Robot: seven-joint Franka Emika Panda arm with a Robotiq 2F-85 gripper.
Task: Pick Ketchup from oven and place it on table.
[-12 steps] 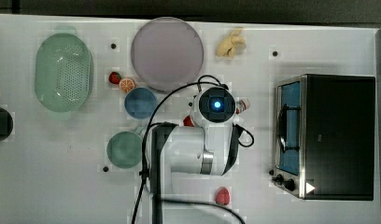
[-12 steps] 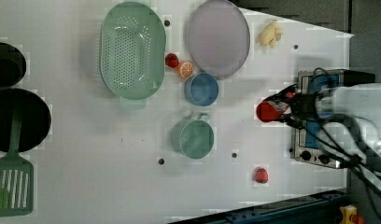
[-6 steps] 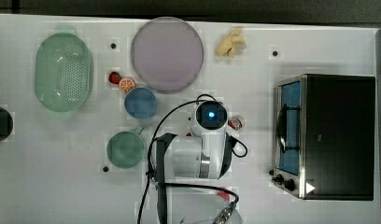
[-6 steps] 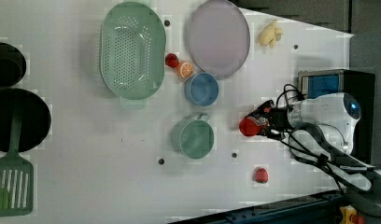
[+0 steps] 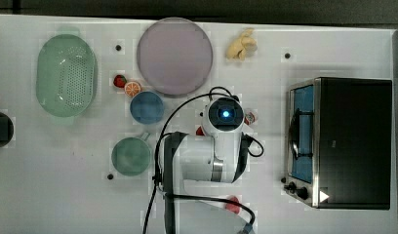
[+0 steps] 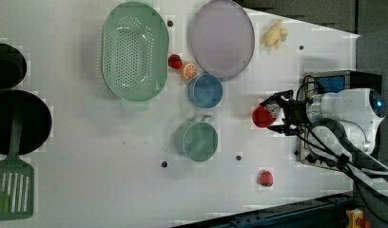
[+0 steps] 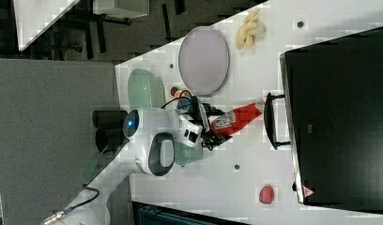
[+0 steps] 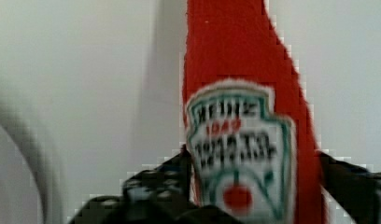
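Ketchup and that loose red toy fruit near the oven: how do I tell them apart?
The ketchup is a long bottle with a white-and-red label; the toy fruit is a small, plain, rounded lump. The ketchup sits at the gripper; the toy fruit lies alone on the table. Both are red.

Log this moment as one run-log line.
stage: placing | ketchup: just above table, out of oven | gripper jaws: around bottle

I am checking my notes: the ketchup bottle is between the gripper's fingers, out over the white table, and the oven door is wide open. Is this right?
One detail is wrong. The oven door is closed; the right view shows its handle flat against the front. The rest holds: the ketchup bottle is between the fingers of the gripper, out over the white table.
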